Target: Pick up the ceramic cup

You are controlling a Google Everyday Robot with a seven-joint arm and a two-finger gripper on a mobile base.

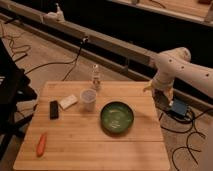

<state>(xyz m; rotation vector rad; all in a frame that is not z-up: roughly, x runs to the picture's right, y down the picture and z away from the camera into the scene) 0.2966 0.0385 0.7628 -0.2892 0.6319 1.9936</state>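
Observation:
The ceramic cup (88, 99) is a small pale tumbler standing upright on the wooden table (90, 145), left of the wide dark green bowl (116, 117) and in front of a small clear bottle (95, 77). The white arm (175, 67) hangs off the table's right rear corner. The gripper (155, 91) points down beside that corner, well right of the cup and apart from it.
A white block (68, 102) and a black bar (54, 109) lie left of the cup. An orange carrot-like item (41, 143) lies near the front left. A blue box (178, 108) with cables sits on the floor to the right. A rail runs behind the table.

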